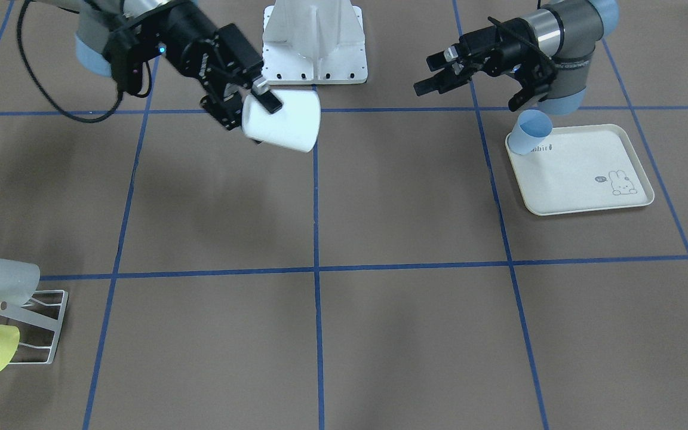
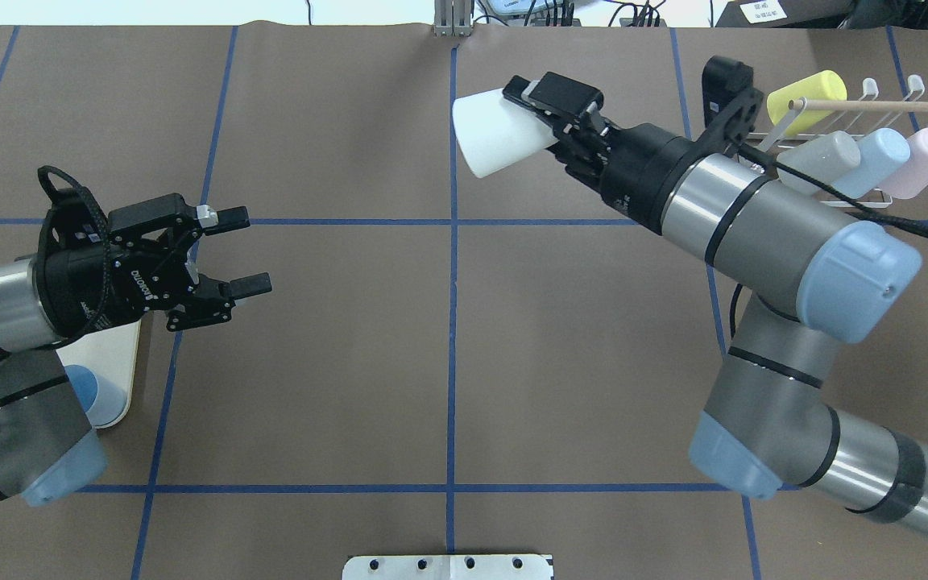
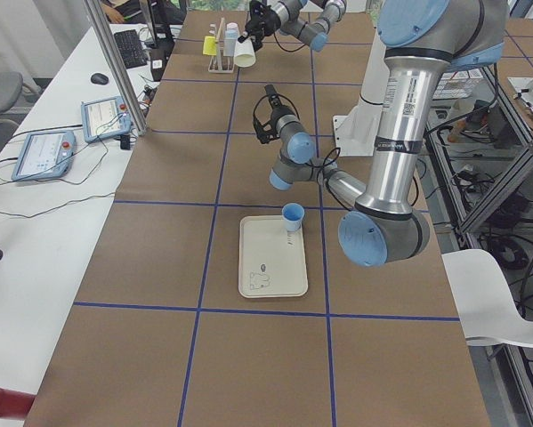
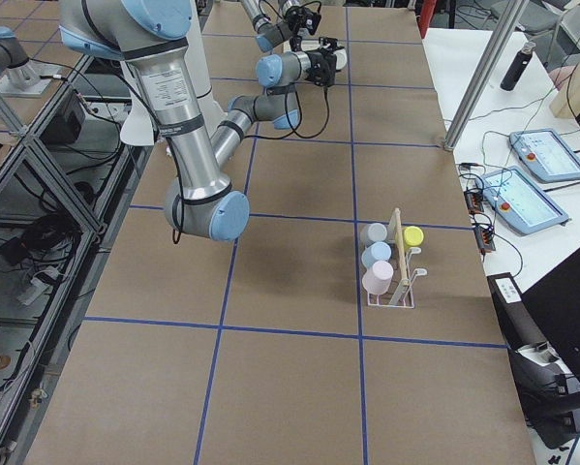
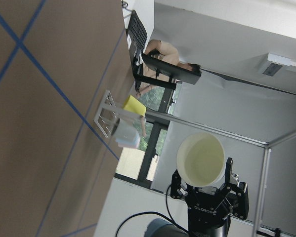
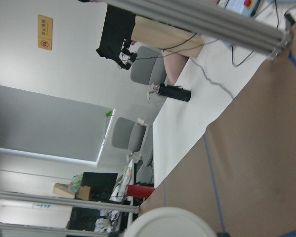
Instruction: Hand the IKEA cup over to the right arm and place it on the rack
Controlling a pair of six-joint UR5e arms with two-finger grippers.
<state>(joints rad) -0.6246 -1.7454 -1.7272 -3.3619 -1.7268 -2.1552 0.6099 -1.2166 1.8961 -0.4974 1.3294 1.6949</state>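
The white IKEA cup hangs on its side above the table, mouth towards the table's middle, with my right gripper shut on its narrow base end. In the front view this cup sits in the right gripper near the robot's base. In the left wrist view the cup's open mouth faces the camera. My left gripper stands open and empty, well apart from the cup, and shows again in the front view. The white wire rack with its wooden dowel stands behind the right arm.
On the rack lie a yellow cup, a grey cup and two more, blue and pink. A cream rabbit-print tray under the left arm holds a blue cup. The white robot base stands at the table's edge.
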